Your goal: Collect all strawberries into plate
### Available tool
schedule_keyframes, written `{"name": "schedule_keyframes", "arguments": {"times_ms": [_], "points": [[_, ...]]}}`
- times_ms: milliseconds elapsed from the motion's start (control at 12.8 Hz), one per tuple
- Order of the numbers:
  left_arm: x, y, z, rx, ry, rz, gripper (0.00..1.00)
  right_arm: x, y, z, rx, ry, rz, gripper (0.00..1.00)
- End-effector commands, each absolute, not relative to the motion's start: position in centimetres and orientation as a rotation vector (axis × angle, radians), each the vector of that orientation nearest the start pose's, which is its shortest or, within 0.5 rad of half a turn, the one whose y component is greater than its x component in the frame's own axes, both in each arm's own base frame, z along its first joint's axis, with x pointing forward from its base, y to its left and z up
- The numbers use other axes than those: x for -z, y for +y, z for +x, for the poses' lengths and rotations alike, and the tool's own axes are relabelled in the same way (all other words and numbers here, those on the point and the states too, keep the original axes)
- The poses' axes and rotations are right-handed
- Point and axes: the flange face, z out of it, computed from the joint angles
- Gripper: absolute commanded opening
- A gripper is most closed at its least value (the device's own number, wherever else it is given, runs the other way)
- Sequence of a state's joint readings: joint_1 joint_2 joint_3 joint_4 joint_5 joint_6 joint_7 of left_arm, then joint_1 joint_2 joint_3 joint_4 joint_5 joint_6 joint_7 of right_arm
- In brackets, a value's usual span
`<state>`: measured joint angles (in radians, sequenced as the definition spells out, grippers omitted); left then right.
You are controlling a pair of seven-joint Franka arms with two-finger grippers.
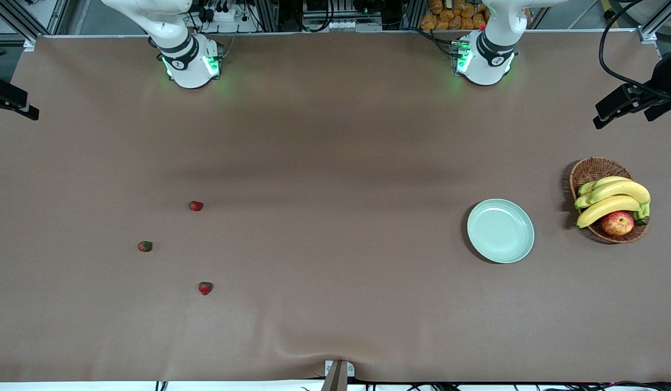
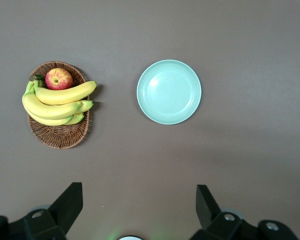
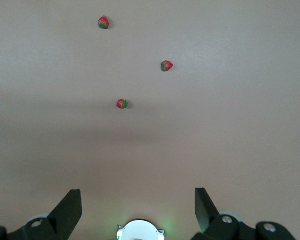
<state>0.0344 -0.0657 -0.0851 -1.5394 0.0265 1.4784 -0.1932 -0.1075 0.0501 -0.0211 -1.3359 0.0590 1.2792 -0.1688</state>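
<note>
Overall, a brown cloth [image 1: 335, 163] covers the table. Three red, green-capped strawberries [image 1: 196, 206] [image 1: 145, 246] [image 1: 205, 288] lie well apart from the mint plate [image 1: 500, 230] (beside a basket [image 1: 590, 171]). Left gripper [image 2: 139, 200] and right gripper [image 3: 138, 200] hang open.

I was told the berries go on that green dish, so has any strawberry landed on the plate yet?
No: the plate is bare, and all three strawberries lie on the table toward the right arm's end.

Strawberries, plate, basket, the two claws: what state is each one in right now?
Strawberries: three, lying loose on the table toward the right arm's end, none in the plate.
Plate: empty, flat on the table.
Wicker basket: holds bananas and an apple.
Left gripper: open, high over the table.
Right gripper: open, high over the table.
</note>
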Motion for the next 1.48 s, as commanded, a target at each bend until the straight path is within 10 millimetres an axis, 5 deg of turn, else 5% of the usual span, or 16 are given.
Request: {"name": "schedule_keyframes", "arguments": {"times_ms": [0, 390, 624, 936, 1092, 1404], "points": [[-67.2, -3.2, 52.4, 0.006, -0.169, -3.13, 1.0, -68.4, -6.0, 52.8, -0.139, -0.049, -3.065, 1.0], [-67.0, -3.4, 52.6, 0.005, -0.135, -3.15, 1.0, -67.6, -5.1, 54.0, -0.111, -0.004, -3.086, 1.0], [-65.9, -3.0, 53.6, 0.009, -0.144, -3.139, 1.0, -62.5, -1.8, 57.9, -0.194, -0.06, -3.085, 1.0], [-65.0, -3.1, 54.4, 0.014, -0.142, -3.141, 1.0, -51.6, 3.7, 65.2, -0.181, -0.177, -3.082, 1.0], [-64.5, -3.2, 54.5, 0.007, -0.137, -3.141, 1.0, -44.4, 6.8, 68.2, -0.18, -0.215, -3.083, 1.0], [-64.2, -3.3, 54.3, -0.005, -0.137, -3.141, 1.0, -32.2, 12.6, 71.6, -0.08, 0.001, -3.119, 1.0]]}}
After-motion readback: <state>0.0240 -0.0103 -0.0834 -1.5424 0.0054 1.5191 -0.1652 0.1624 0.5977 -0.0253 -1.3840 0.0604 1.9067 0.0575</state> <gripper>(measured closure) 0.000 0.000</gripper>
